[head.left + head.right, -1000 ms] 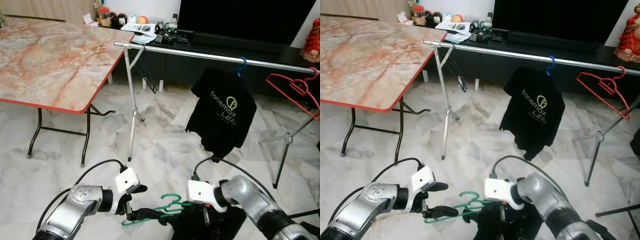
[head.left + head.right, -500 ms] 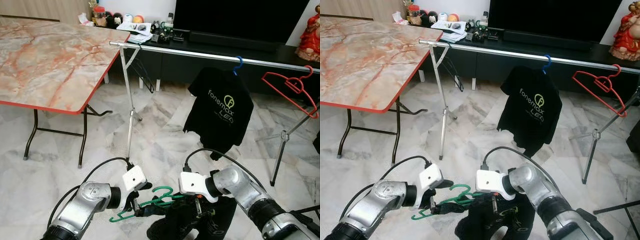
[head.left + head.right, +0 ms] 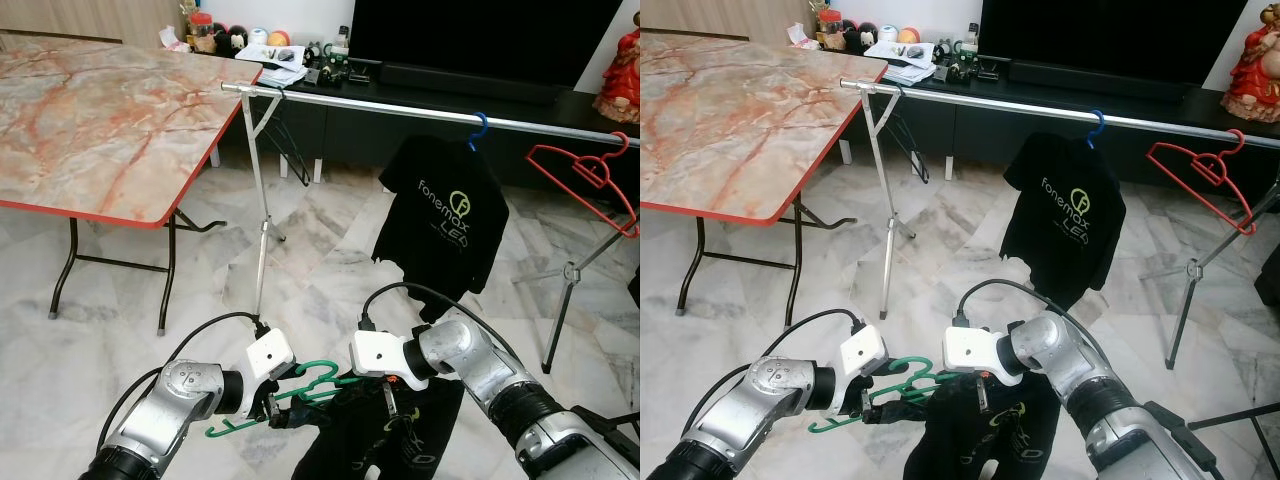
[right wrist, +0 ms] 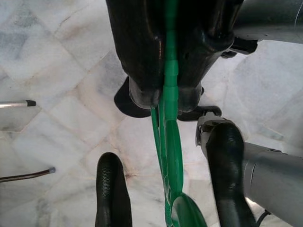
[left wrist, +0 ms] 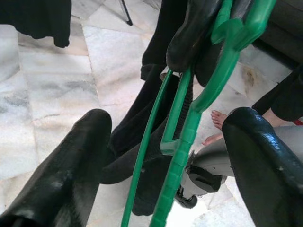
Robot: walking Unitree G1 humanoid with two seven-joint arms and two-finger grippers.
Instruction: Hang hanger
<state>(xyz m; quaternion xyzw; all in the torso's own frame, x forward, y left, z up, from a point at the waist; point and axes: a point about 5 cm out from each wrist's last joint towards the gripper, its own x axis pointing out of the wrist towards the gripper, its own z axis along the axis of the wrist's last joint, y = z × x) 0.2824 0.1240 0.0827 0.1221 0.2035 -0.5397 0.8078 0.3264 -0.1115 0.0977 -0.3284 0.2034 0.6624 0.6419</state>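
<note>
Left eye view: we see the green hanger (image 3: pixel 300 392), a slim plastic frame with a curled hook, held low over the marble floor (image 3: pixel 330 270) between the two arms, a black garment (image 3: pixel 395 440) draped from it. The left hand (image 3: pixel 275 410) sits at the hanger's left end; in the left wrist view its fingers (image 5: pixel 61 175) stand apart on either side of the green bars without touching them. The right hand (image 3: pixel 390 405) meets the hanger near its middle; in the right wrist view its fingers (image 4: pixel 142 56) are clamped together on the green bar. Beyond, a silver rail (image 3: pixel 400 105) carries a black T-shirt (image 3: pixel 445 215) on a blue hanger (image 3: pixel 483 128) and a red hanger (image 3: pixel 590 175), beside a marble-topped bench (image 3: pixel 100 110).
</note>
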